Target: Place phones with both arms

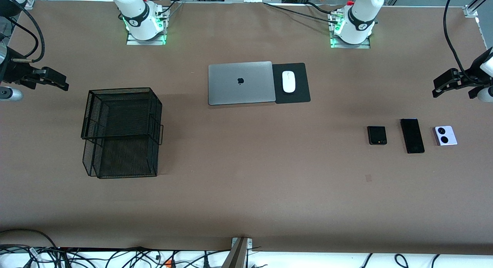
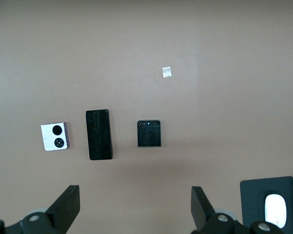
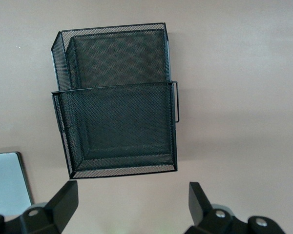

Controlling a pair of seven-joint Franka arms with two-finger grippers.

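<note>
Grippers first: your left gripper (image 2: pixel 135 207) hangs wide open and empty in the air at the left arm's end of the table, up over the three phones. Your right gripper (image 3: pixel 132 204) is just as wide open, holding nothing, up at the right arm's end over the black mesh tray stack (image 3: pixel 118 100). Both arms wait.

You've got all the phones lying flat on the brown table (image 1: pixel 246 191) in a row, apart from one another: the folded black phone (image 1: pixel 377 135) toward the middle, the long black phone (image 1: pixel 412 136) between, the lilac-white phone (image 1: pixel 445 136) closest to the table's end.

Farther from the front camera, mid-table, you see a closed grey laptop (image 1: pixel 240 83) touching a black mouse pad (image 1: pixel 300 83) with a white mouse (image 1: pixel 288 81) on it.
</note>
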